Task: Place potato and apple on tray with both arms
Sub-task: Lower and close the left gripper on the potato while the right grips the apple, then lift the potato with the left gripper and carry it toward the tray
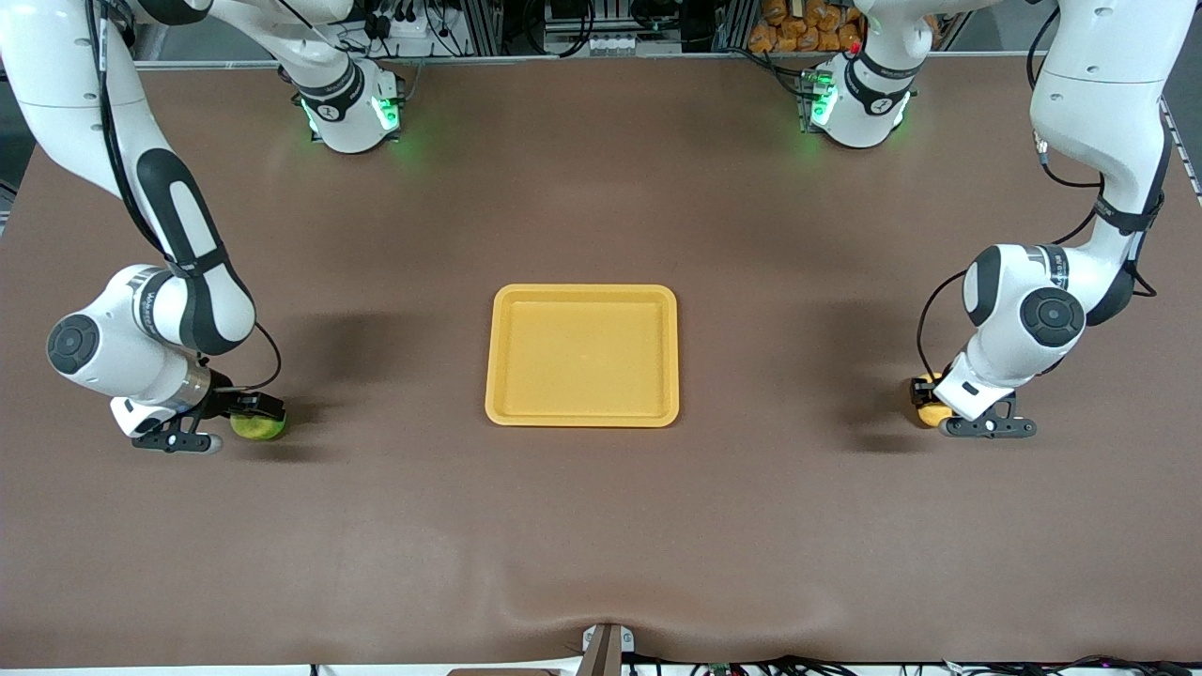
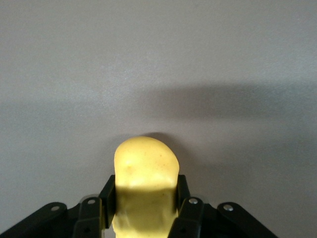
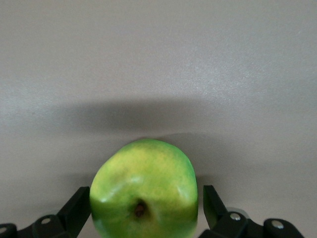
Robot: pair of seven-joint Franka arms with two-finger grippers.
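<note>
The yellow potato [image 1: 925,411] [image 2: 146,168] lies on the brown table at the left arm's end, and my left gripper [image 1: 942,406] [image 2: 146,198] is shut on it, both pads pressed against its sides. At the right arm's end rests the green apple [image 1: 259,427] [image 3: 143,173], its brown stem dimple facing the wrist camera. My right gripper [image 1: 254,419] [image 3: 146,198] is open and straddles the apple, with a gap showing beside one finger [image 3: 213,201]. The yellow-orange tray [image 1: 582,357] sits empty midway between the two arms.
The brown mat [image 1: 601,526] covers the whole table, with a slight wrinkle near its front edge. Both arm bases [image 1: 352,113] [image 1: 855,103] glow green on the sides facing each other. Cables hang by each forearm.
</note>
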